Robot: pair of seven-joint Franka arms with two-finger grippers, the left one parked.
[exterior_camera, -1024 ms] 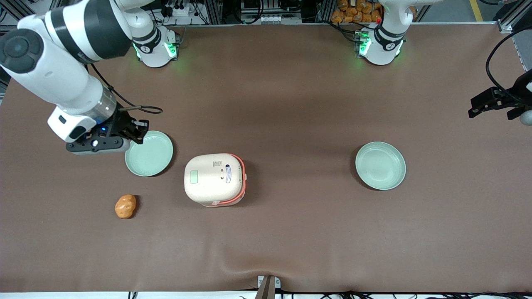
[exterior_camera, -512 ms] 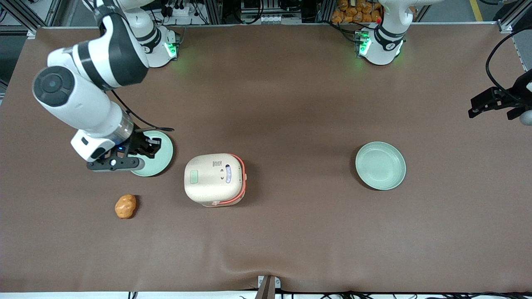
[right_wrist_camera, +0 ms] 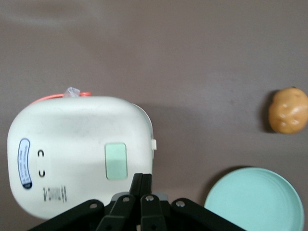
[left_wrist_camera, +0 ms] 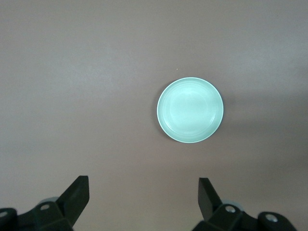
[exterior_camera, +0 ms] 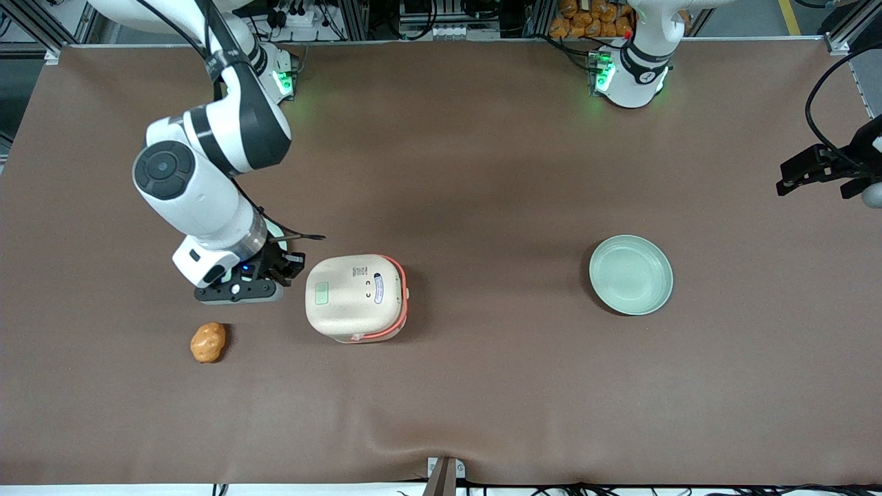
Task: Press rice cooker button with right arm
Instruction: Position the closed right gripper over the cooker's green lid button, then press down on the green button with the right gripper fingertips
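Front view: the right arm (exterior_camera: 207, 186) holds its gripper (exterior_camera: 275, 265) well above the table, just beside the rice cooker (exterior_camera: 356, 297), which sits mid-table, lid down. Right wrist view only: the 2 fingers (right_wrist_camera: 141, 185) are pressed together over the cooker's smooth cream lid, near a pale green rectangular panel (right_wrist_camera: 116, 161) and a small side tab (right_wrist_camera: 154, 144). A lumpy orange potato (right_wrist_camera: 288, 110) and 1 glossy round green plate (right_wrist_camera: 255, 199) lie nearby on the matte brown tablecloth (exterior_camera: 482, 172).

Front view looks steeply down over the whole table (exterior_camera: 482, 386). Right wrist view hangs close above the cooker (right_wrist_camera: 79, 154) (shared with front), its shut hand (right_wrist_camera: 141, 190) in frame.
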